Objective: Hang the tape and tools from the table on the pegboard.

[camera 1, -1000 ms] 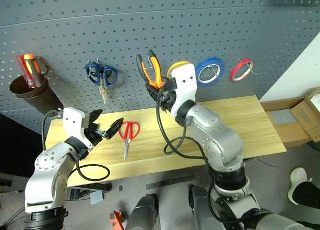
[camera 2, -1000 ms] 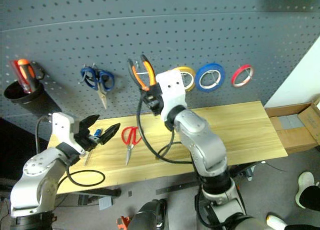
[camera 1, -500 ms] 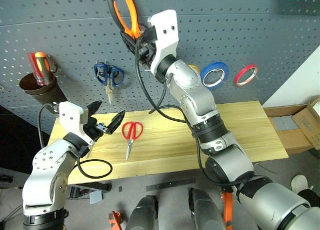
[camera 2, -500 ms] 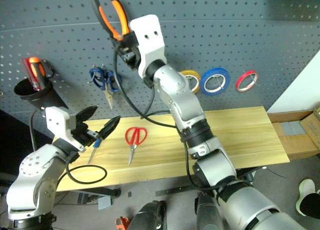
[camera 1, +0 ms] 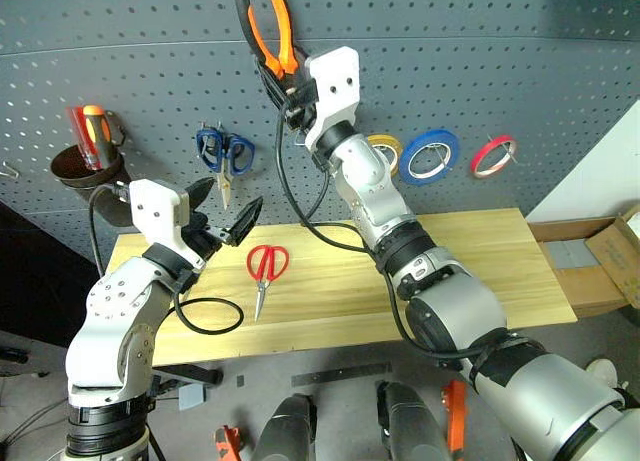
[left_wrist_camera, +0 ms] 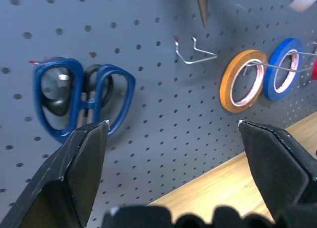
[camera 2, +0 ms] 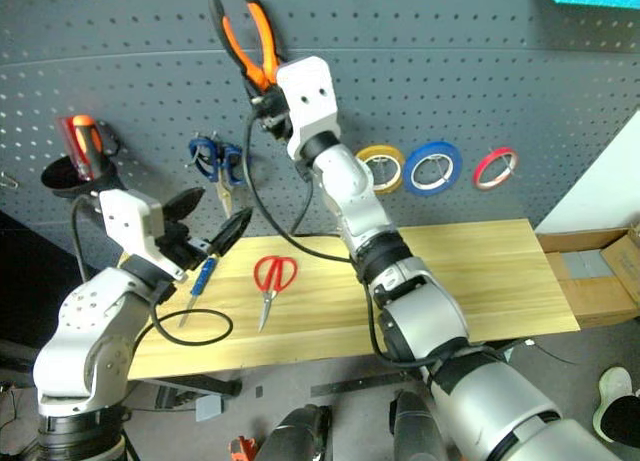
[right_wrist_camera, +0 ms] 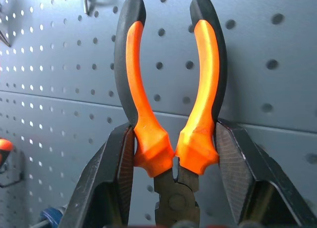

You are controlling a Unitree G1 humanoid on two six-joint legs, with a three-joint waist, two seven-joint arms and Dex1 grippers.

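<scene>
Against the pegboard point(camera 1: 500, 61), pliers point(camera 1: 268, 26) raised higher.

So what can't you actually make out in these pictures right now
- Pliers: the nose is cut off by the right wrist view's lower edge, between the right gripper's jaws.
- Blue-handled screwdriver: in the left eye view the left gripper covers it.
- Holder on the pegboard: too small to identify the tools inside.
- Free hook: whether the pliers' handles reach a hook cannot be told.
</scene>
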